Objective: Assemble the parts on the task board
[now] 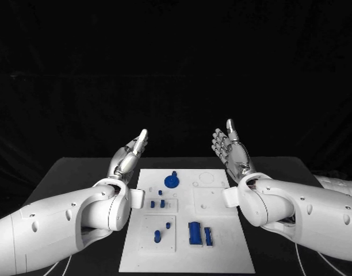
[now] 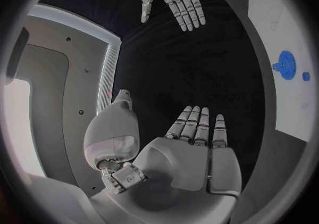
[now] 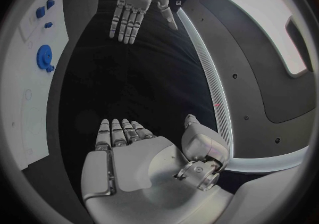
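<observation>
Matt white task board (image 1: pixel 226 253), glossy blue plastic parts (image 1: pixel 194 232), matt black table (image 1: pixel 76 172)

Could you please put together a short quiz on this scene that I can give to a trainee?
1. True or false: the left hand is holding a blue part.
2. Multiple choice: the round blue gear lies A) at the far end of the task board, B) on the bare black table, C) in the right hand.
3. How do the two hands stand relative to the board?

Key
1. False; its fingers are spread and hold nothing.
2. A.
3. Both are raised above its far end, one on each side, palms facing each other, touching nothing.
</observation>
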